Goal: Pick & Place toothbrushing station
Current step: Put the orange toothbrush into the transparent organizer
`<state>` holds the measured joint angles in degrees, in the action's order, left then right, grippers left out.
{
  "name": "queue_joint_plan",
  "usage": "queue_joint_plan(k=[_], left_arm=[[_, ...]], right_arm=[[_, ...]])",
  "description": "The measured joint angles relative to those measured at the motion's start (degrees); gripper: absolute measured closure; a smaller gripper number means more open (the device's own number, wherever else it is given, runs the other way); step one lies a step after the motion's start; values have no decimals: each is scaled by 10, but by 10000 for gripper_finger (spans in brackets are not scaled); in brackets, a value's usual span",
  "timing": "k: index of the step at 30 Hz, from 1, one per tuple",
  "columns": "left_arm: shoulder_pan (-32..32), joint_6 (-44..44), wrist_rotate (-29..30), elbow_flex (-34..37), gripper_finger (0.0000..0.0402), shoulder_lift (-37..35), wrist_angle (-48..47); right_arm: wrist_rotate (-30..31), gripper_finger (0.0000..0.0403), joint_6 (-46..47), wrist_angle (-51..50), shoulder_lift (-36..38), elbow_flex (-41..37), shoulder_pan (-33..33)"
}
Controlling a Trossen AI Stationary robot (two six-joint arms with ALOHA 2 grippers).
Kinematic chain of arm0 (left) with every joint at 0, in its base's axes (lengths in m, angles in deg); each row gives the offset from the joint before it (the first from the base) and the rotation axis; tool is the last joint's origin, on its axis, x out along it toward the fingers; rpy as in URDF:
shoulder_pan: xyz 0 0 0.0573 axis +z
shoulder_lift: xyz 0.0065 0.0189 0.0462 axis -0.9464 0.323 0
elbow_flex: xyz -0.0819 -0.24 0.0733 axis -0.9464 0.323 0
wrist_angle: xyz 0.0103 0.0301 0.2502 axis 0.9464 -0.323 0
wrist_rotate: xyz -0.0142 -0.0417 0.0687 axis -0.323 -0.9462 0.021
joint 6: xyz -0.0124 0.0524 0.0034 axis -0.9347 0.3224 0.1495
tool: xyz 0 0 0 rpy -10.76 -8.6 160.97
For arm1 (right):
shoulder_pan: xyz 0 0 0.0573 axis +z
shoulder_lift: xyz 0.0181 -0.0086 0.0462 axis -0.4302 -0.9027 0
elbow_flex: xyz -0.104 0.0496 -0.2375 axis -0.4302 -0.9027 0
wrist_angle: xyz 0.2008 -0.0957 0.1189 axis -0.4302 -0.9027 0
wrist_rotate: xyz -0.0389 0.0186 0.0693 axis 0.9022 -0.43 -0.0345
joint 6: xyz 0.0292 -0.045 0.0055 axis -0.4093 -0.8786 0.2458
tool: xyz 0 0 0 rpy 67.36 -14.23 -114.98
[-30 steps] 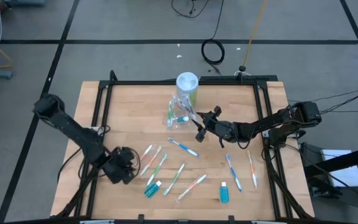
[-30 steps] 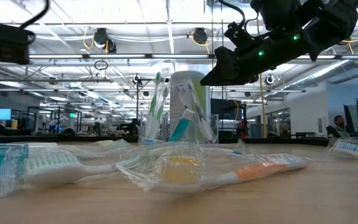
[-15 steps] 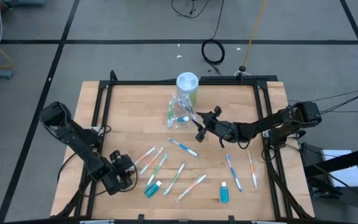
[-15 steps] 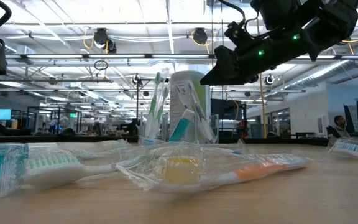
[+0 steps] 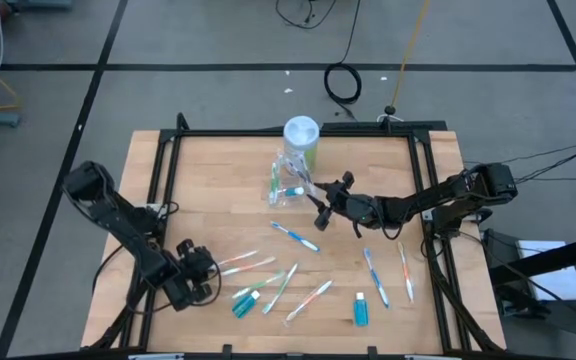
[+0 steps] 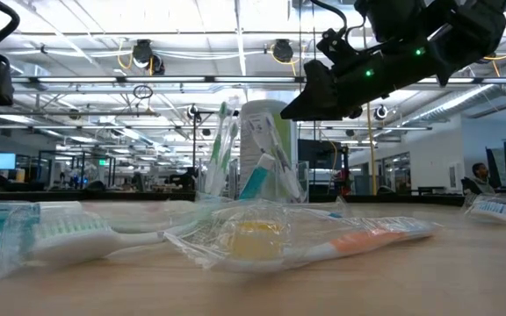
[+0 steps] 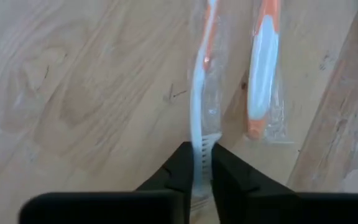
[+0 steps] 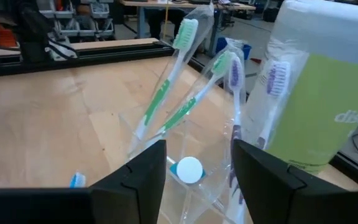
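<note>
My left gripper [image 5: 204, 269] [image 7: 204, 152] is near the table's near-left corner, shut on a wrapped white-and-orange toothbrush [image 7: 199, 93] [image 5: 238, 259]. A second orange-and-white toothbrush [image 7: 263, 68] lies beside it. Several more wrapped toothbrushes and two blue tubes [image 5: 244, 303] [image 5: 360, 310] lie flat on the near half of the table. A clear cup [image 5: 288, 182] [image 8: 185, 149] with green toothbrushes stands upright far of centre. My right gripper [image 5: 320, 196] [image 8: 191, 171] is open above the table, just right of the cup. My left gripper pinches the toothbrush's white near-left end [image 7: 202, 138] between its two fingers, through the clear wrapper. The fingers slant down from the table's near-left and meet the end in line with the toothbrush. It lies on the table and stretches away toward the right.
A tall white-and-green canister [image 5: 301, 140] [image 8: 316, 93] stands right behind the cup. A black frame [image 5: 298, 132] edges the wooden table top. Bare wood lies on the far-left part and along the far-right part.
My left gripper has sunk and gone a little toward the near-left corner, then taken hold of the toothbrush's end. The two orange-and-white toothbrushes and the green one beside them have swung from slanting to lying almost left to right.
</note>
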<state>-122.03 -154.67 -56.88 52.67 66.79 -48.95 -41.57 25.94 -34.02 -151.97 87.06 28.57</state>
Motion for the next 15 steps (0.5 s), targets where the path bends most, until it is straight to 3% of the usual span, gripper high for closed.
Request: queue_joint_plan(k=[4, 6, 10, 15], left_arm=[[4, 4, -2, 1, 386, -34, -12], [11, 4, 0, 1, 387, -54, -25], [38, 16, 20, 1, 368, -93, -42], [86, 98, 49, 0, 354, -140, -25]], right_arm=[[-8, 227, -2, 4, 0, 0, 0], [-39, 227, -18, 6, 0, 0, -1], [-158, 227, -61, 39, 0, 0, -1], [-305, 227, -103, 99, 0, 0, 5]])
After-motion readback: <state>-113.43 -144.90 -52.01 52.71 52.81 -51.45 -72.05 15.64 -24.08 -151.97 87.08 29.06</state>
